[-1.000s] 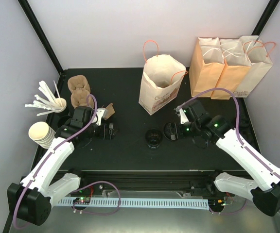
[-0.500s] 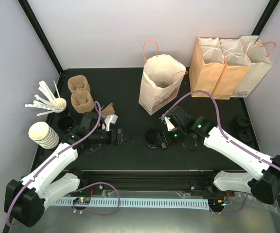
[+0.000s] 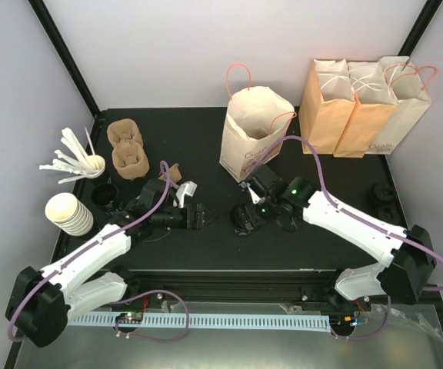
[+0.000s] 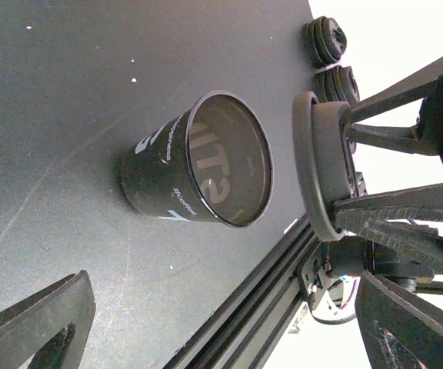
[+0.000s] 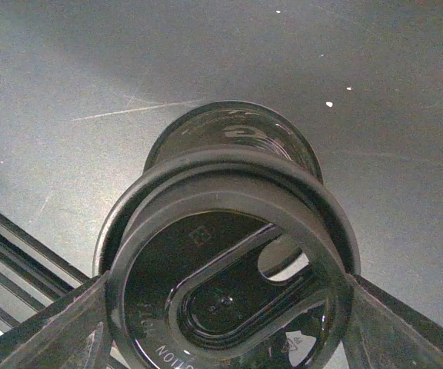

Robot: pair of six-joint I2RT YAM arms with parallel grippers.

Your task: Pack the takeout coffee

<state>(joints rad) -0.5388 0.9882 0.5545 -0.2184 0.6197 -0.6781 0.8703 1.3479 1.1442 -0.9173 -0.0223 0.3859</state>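
The right gripper (image 5: 228, 283) is gripping the round black lid (image 5: 229, 192) by its rim. One finger is pressing in from the lower left of the wrist view and the other from the lower right. The lid is filling the lower half of that view, and the takeout coffee cup (image 5: 233, 127) is showing just past its upper edge. From the left wrist view, the lid is hanging level with the cup's open mouth and just apart from it, with a thin gap between the two, so it is not seated. The cup itself is standing upright on the black table (image 3: 198, 146), white lettering showing on its dark wall.

The left gripper (image 4: 221, 286) is standing wide open and holding nothing. Its two fingers are showing at the lower left and lower right corners of its own view, with the cup well beyond them near the centre.

In the overhead view both grippers are meeting near the middle of the frame, the left one just left of the cup. An open paper bag (image 3: 256, 134) is standing above them at centre. Three paper bags (image 3: 364, 100) are lining the upper right. Spare lids (image 3: 381, 196) are sitting at the right edge. At the left, white cups (image 3: 66, 214) are lying stacked below two brown cup carriers (image 3: 127, 146).
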